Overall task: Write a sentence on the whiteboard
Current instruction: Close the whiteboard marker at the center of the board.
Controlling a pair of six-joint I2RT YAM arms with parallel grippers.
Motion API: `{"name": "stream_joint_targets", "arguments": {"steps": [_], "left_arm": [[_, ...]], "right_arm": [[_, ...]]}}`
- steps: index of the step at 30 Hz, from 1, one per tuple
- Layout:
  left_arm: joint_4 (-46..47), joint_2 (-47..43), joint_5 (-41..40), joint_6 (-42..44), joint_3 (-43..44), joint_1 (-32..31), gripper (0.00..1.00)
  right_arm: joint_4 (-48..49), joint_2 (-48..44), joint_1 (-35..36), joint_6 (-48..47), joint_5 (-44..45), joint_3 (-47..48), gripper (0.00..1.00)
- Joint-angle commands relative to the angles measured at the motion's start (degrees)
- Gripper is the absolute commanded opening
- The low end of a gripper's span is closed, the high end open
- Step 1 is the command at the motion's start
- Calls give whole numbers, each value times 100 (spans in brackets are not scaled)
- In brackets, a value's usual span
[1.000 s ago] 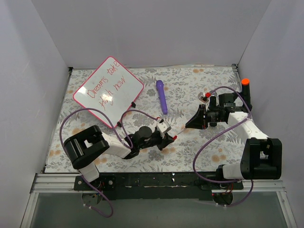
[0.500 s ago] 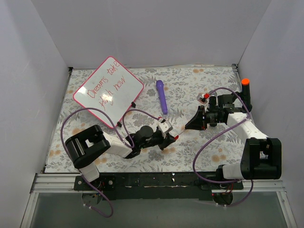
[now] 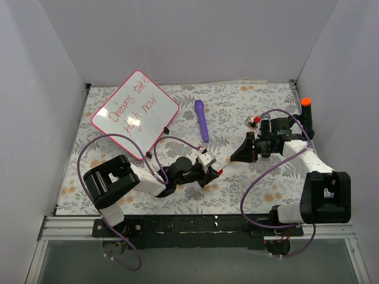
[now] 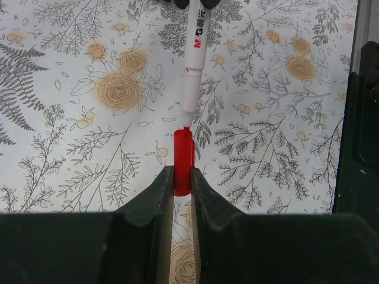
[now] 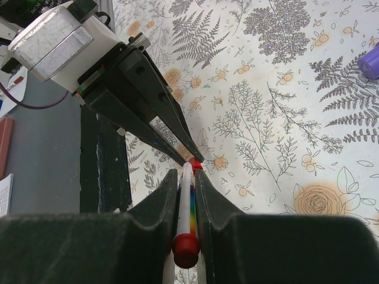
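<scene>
The whiteboard, pink-framed, lies tilted at the far left with the red sentence beginning "Dreams" on it. My left gripper is shut on a red marker cap, low over the table's middle. My right gripper is shut on a white marker with a red end. The marker's tip sits at the mouth of the cap. A purple stick lies beside the whiteboard.
The floral table cover spans the enclosure between white walls. A black post with an orange top stands at the right edge. Purple cables loop beside both arms. The stick's tip shows in the right wrist view.
My right gripper has barely moved with the marker, keeping its tip at the cap. My left gripper has barely shifted.
</scene>
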Motion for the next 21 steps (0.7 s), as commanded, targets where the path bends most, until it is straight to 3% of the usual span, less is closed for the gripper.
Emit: {"name": "stream_joint_targets", "arguments": {"steps": [1,21], "left_arm": [[152,2,5,88,58,-35,0],[214,-51,-127,70,58,-35,0]], "right_arm": [[-10,-76,-39,-106,-170,103,1],[227,-15,-56,167,155,-38,1]]}}
